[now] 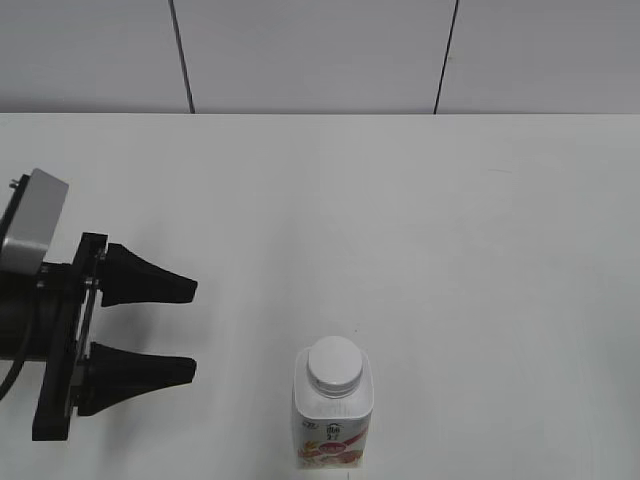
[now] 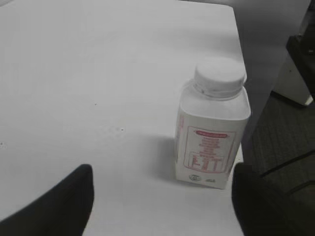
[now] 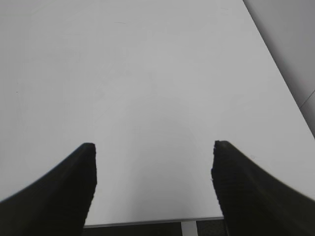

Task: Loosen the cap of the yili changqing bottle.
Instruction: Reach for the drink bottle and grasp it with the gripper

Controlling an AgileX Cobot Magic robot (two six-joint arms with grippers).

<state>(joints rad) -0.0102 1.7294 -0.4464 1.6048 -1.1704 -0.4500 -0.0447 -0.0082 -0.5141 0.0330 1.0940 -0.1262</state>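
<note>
Small white squarish plastic bottle, ribbed white screw cap on, upright on white tabletop. Left pincer spread wide, apart. Right pincer spread too, nothing between.

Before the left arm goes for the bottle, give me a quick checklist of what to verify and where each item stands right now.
1. yili changqing bottle upright on the table: ok.
2. cap seated on the neck: ok; how tight, cannot tell.
3. Left pincer open wide enough for the bottle: ok; it is apart from the bottle.
4. Path between left pincer and bottle free of other things: ok.
5. Right pincer open and ready for the cap: open, ok; its place relative to the bottle, cannot tell.
6. Bottle clear of the table edge: not ok; it stands close to the edge.
</note>
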